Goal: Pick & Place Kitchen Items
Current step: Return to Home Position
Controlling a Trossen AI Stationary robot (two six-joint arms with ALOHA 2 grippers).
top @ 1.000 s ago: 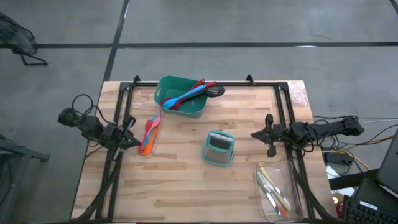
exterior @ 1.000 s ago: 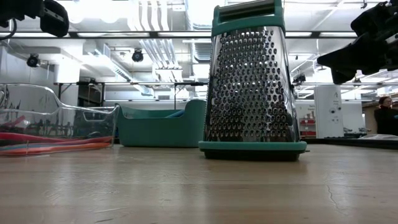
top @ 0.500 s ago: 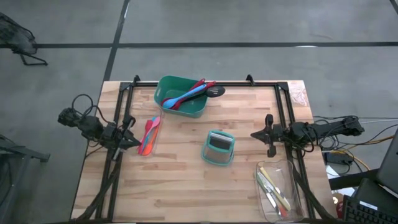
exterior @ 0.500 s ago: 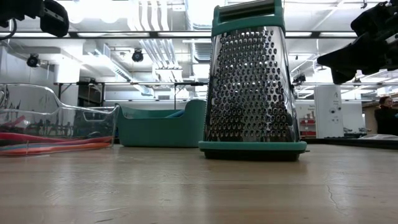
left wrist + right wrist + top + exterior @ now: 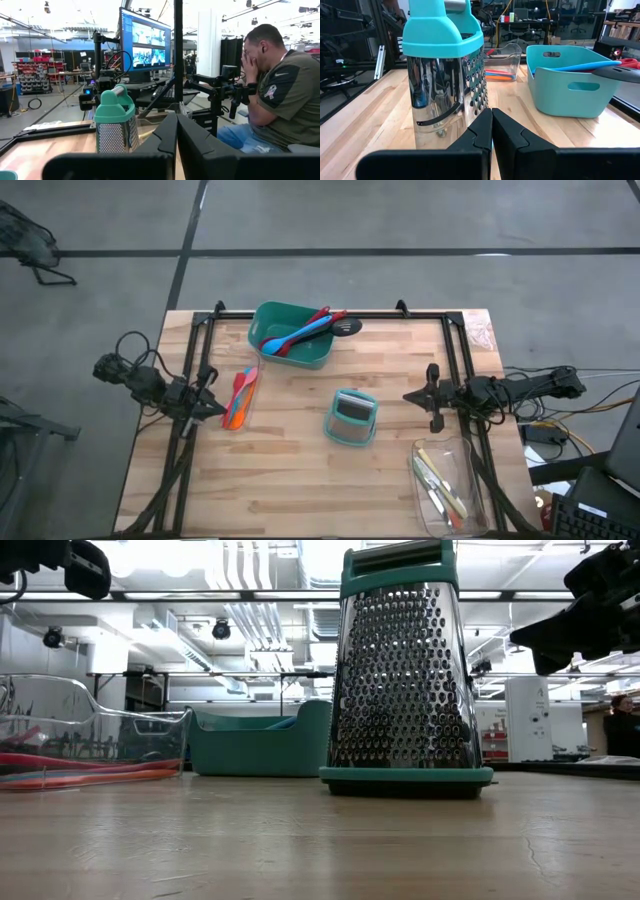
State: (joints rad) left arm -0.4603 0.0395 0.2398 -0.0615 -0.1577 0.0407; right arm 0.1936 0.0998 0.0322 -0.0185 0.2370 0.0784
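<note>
A blue spoon (image 5: 297,334), red spoons (image 5: 322,315) and a black slotted spoon (image 5: 346,327) lie in the green tub (image 5: 291,335) at the far middle, their ends sticking out over its right rim. Small pink, red, blue and orange spatulas (image 5: 240,395) lie in a clear tray at the left. Pale-handled tools (image 5: 439,485) lie in a clear tray at the near right. My left gripper (image 5: 222,409) is shut and empty beside the spatula tray. My right gripper (image 5: 408,396) is shut and empty, right of the grater (image 5: 351,417).
A teal box grater (image 5: 444,70) stands upright at the table's middle, between the two grippers. A black frame (image 5: 330,314) runs along the far edge and both sides. A seated person (image 5: 280,95) shows beyond the table's right side. Bare wood lies at the near left.
</note>
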